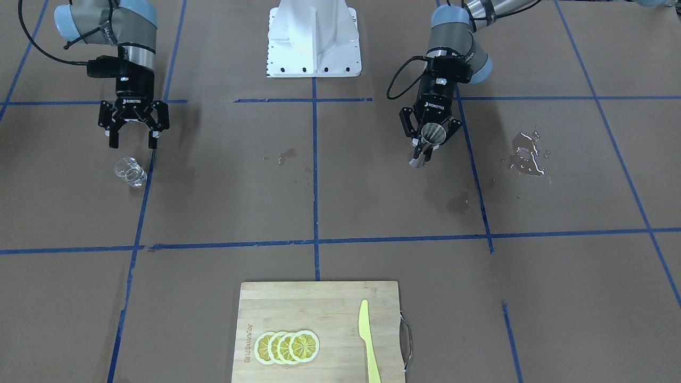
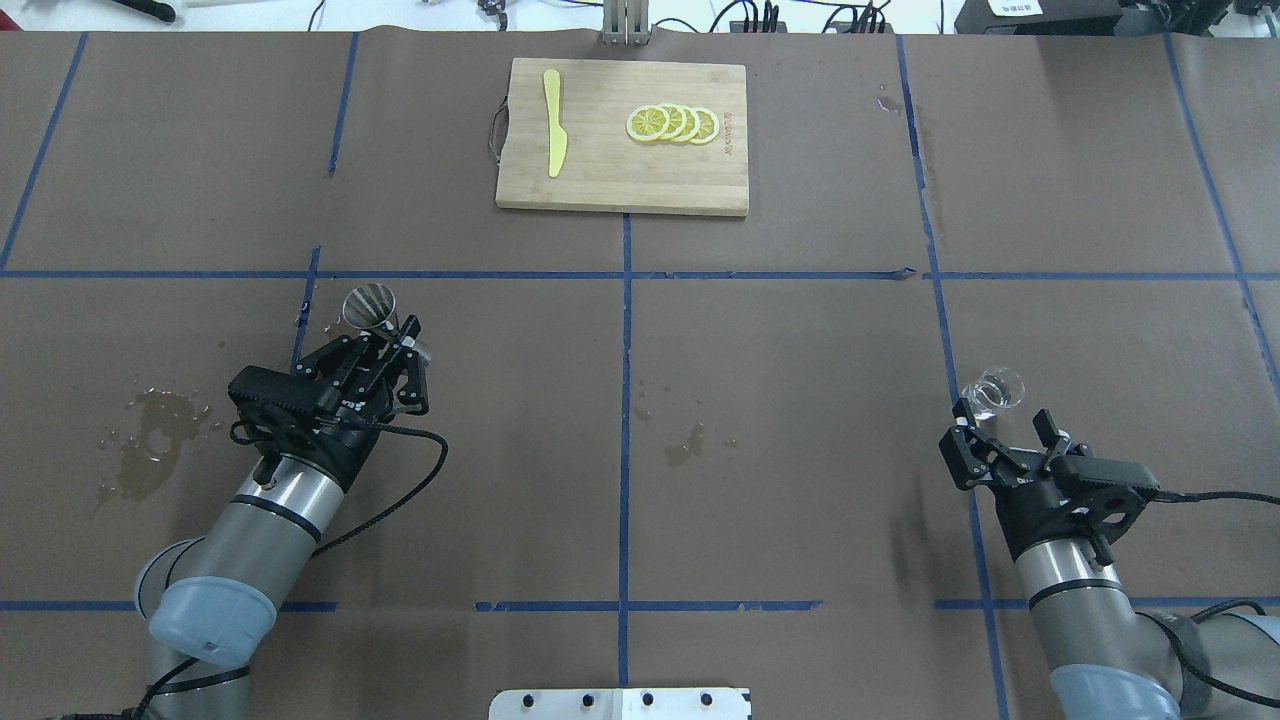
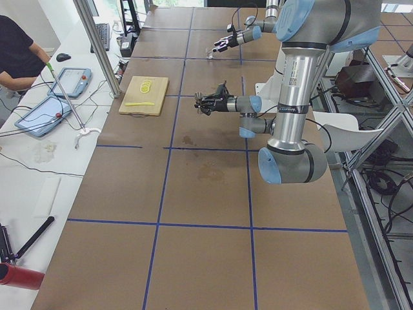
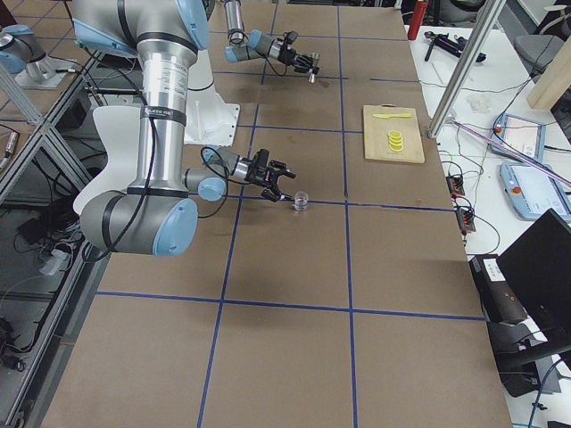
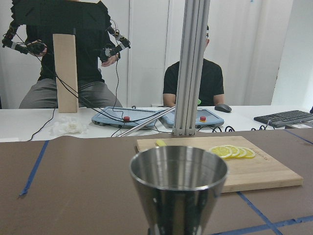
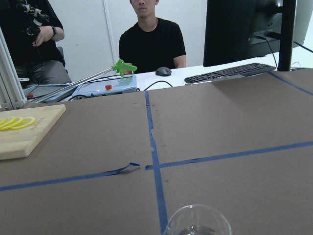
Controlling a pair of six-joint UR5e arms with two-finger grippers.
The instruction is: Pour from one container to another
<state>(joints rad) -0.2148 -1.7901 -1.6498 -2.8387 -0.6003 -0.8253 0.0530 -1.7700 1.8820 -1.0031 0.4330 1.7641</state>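
Brown table (image 2: 780, 400) with blue tape (image 2: 626, 350) and a puddle (image 1: 528, 154); left gripper (image 2: 395, 342) pinches the jigger (image 2: 372, 305), right gripper (image 2: 1001, 426) is spread beside the cup (image 2: 995, 388), fill unclear.

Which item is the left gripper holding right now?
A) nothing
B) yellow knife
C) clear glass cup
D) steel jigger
D: the left gripper is shut on the steel jigger, while the glass cup stands on the table just ahead of the open right gripper, and the yellow knife lies on the cutting board.
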